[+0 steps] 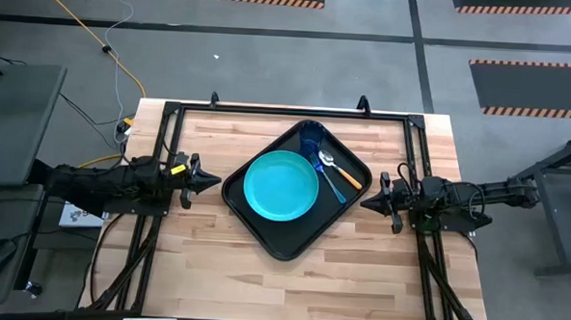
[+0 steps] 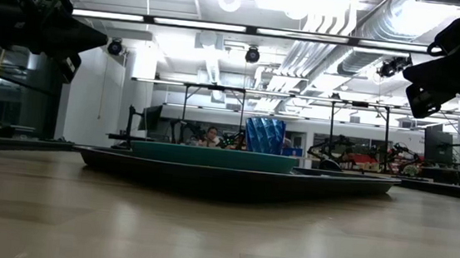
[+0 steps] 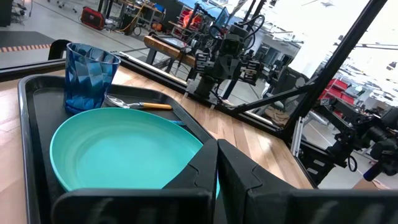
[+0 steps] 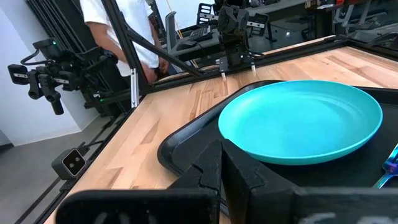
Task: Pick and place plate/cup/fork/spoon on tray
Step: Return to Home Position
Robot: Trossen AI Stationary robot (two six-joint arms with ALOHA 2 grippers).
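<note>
The black tray (image 1: 254,223) lies turned at the table's middle. The turquoise plate (image 1: 280,186) rests in it. The dark-blue cup (image 1: 313,137) stands upright at the tray's far corner. The orange-handled spoon (image 1: 339,170) and the blue fork (image 1: 331,184) lie on the tray floor to the plate's right. My left gripper (image 1: 213,182) hovers shut and empty just left of the tray. My right gripper (image 1: 367,202) hovers shut and empty just right of it. Both are raised above the table in the low view.
A black metal frame (image 1: 288,112) runs along the table's far edge and down both sides. Bare wood lies near the front edge (image 1: 290,286). A person in a white shirt (image 4: 118,25) stands beyond the table in the right wrist view.
</note>
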